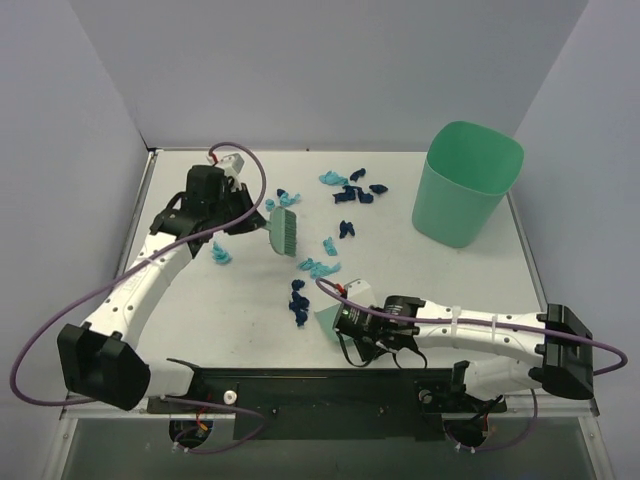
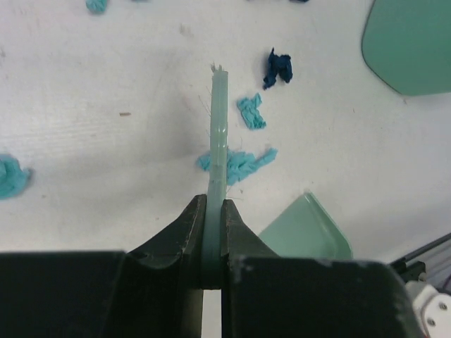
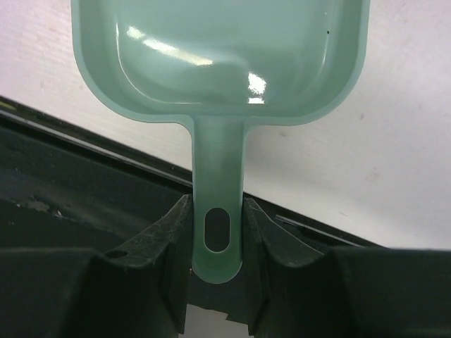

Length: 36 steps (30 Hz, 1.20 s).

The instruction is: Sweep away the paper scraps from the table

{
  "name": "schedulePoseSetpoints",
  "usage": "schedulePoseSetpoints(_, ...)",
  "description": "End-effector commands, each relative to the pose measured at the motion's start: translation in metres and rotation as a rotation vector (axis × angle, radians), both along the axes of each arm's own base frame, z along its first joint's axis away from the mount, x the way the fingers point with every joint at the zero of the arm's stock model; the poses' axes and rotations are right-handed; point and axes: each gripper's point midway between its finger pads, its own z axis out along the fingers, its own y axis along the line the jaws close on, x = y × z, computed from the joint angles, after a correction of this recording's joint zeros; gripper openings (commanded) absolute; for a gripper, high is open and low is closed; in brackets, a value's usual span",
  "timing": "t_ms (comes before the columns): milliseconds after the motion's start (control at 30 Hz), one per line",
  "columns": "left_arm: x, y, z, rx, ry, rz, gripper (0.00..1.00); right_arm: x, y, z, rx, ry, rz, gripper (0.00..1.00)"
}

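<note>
Scraps, teal and navy, strewn across the middle of the table: one cluster at the far side near the bin, a looser trail down toward the near edge, a stray teal bit off to the left. Left gripper pinched almost fully closed on the thin handle of the brush, with the head up in the air above the table, seemingly for a sideways drag; no contact with the table. Right gripper closed partway on the stem of the dustpan, jaws snug against both sides, pan mouth out over the table near the front edge, just beside two navy bits. Probably a waiting catch for the brush's load. Pan bare inside in the wrist view. Near trail between brush and pan, hence a likely sweep from one toward the other. Bin upright at far right, well apart from both tools, presumably for the tip-out afterwards. Nothing collected so far, by the look of it; task barely begun.
</note>
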Motion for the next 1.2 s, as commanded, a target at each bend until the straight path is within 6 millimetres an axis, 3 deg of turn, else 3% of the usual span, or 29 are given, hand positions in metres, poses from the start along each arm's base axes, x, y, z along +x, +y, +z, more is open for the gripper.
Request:
schedulePoseSetpoints(0,0.056,0.0,0.032,0.07,-0.192,-0.011,0.0,-0.017,-0.012,-0.002,-0.016,-0.004,-0.02,0.0)
schedulePoseSetpoints(133,0.073,-0.001,0.032,0.093,-0.207,-0.013,0.0,-0.032,-0.01,-0.002,-0.019,0.013,0.012,0.0)
schedulePoseSetpoints(300,0.083,-0.006,0.025,0.091,-0.195,-0.026,0.0,-0.048,0.014,0.008,0.029,0.039,0.056,0.0)
schedulePoseSetpoints(500,0.09,-0.013,0.019,0.084,-0.198,-0.05,0.0,-0.05,0.045,0.006,0.039,0.058,0.036,0.0)
schedulePoseSetpoints(667,0.093,-0.017,0.015,0.077,-0.193,-0.059,0.0,-0.038,0.077,0.0,0.028,0.042,-0.033,0.0)
schedulePoseSetpoints(800,0.093,-0.017,0.011,0.08,-0.189,-0.063,0.0,-0.019,0.087,-0.007,0.029,0.019,-0.126,0.0)
schedulePoseSetpoints(1000,0.093,-0.02,0.0,0.09,-0.202,-0.098,0.0,0.012,0.078,-0.011,0.041,-0.005,-0.243,0.0)
schedulePoseSetpoints(1167,0.1,-0.03,-0.007,0.058,-0.244,-0.129,0.0,0.022,0.069,-0.013,0.017,0.009,-0.228,0.0)
